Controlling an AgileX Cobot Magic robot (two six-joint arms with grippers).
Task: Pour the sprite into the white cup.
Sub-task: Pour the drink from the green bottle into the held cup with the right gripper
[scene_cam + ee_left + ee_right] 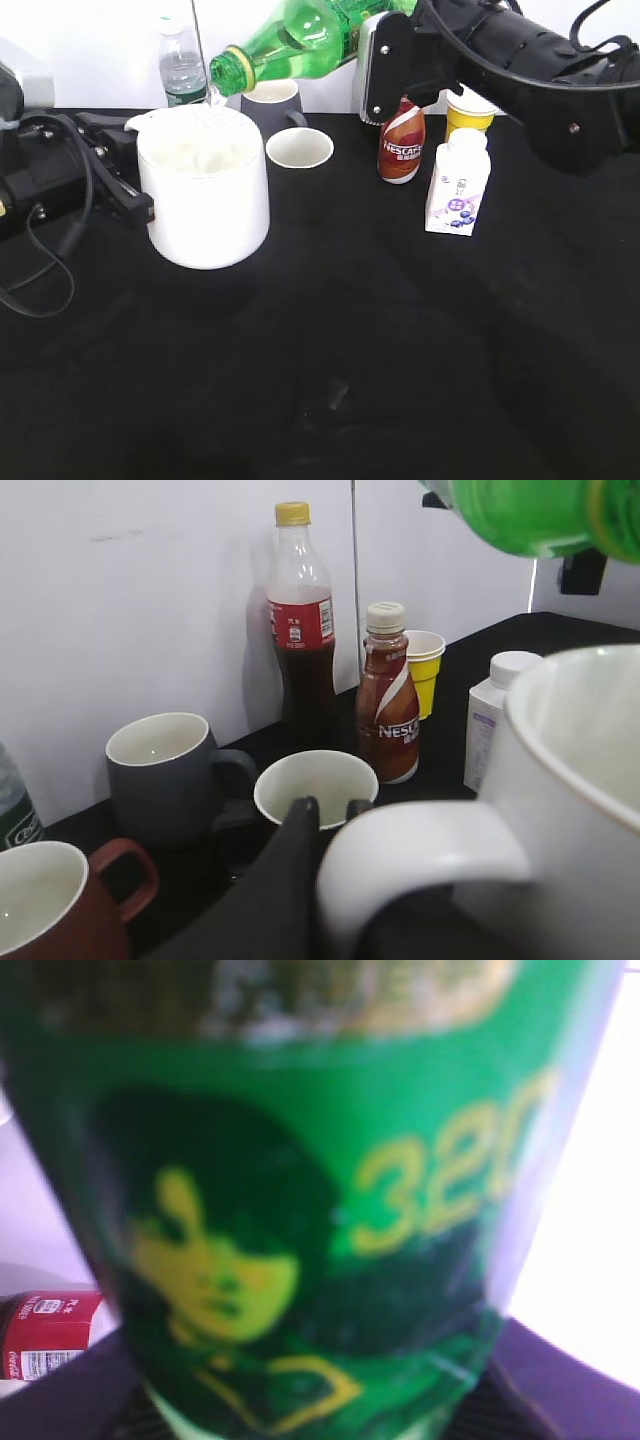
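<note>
Two robot arms, both matte black. Right arm (pixel 540 60): thick rounded tube segments, black cables looped along top, small silver screw on casing, white-grey block at wrist. Right gripper (pixel 385 70): black boxy plates with pale screw heads. Left arm (pixel 40 180): black blocky body, grey housing behind, thick black cable curling down near side. Left gripper (pixel 125 185): black angular fingers (pixel 290 870), matte, tapering.

sprite (pixel 300 1210) label blurred; its base cut off above.
</note>
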